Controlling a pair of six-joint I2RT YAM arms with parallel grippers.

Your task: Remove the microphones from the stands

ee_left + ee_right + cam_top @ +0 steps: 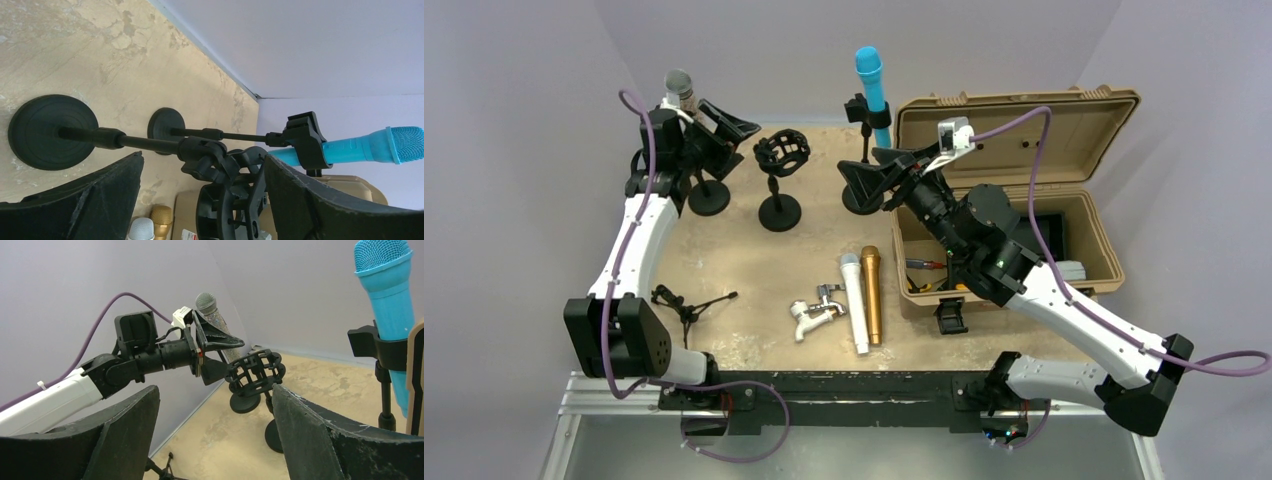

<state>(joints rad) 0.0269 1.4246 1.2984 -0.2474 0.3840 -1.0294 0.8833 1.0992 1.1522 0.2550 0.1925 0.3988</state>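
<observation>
Top external: your left gripper (742,148) gapes empty, glittery silver microphone (680,90) behind its wrist. Your right gripper (862,165) spreads empty, blue plastic microphone (871,85) just beside it.

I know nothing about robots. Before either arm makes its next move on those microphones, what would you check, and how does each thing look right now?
1. Left gripper open: ok, fingers spread wide.
2. Right gripper open and empty: ok.
3. Left gripper lined up around the silver microphone: cannot tell. It is close beside it, but contact is unclear.
4. Blue microphone seated in its clip: ok, standing upright.
5. Right gripper clear of the blue microphone: ok, it is held high beside that stand, roughly level with the clip.
6. White microphone and gold microphone out of the way: ok, lying flat, apart from both grippers.
</observation>
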